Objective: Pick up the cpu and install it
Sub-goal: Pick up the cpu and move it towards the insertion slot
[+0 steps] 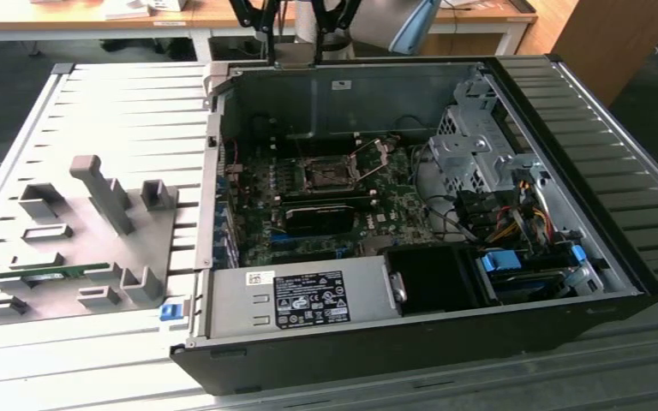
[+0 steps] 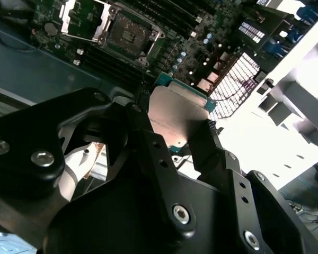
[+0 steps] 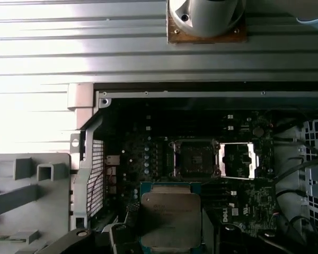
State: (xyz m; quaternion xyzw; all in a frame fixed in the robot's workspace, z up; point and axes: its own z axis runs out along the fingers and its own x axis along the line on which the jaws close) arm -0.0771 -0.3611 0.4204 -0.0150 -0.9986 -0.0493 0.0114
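Observation:
The cpu [image 2: 180, 108] is a flat square chip with a silver-grey top and a greenish rim, held edge to edge between my black fingers [image 2: 148, 143]. My gripper [image 2: 174, 124] is shut on the cpu [image 3: 171, 217] in both wrist views. In the exterior view the gripper [image 1: 295, 30] hangs above the far wall of the open computer case [image 1: 603, 223]. On the motherboard the dark socket [image 3: 193, 159] lies bare, its metal frame [image 3: 238, 160] hinged open beside it. The cpu hangs well above the board, short of the socket [image 1: 326, 175].
A grey fixture plate [image 1: 78, 248] with upright holders lies at the exterior view's left, with a green memory stick [image 1: 49, 274] in it. Inside the case are the power supply [image 1: 306, 300], a drive cage [image 1: 478, 145] and loose cables [image 1: 512, 223]. Desks stand behind.

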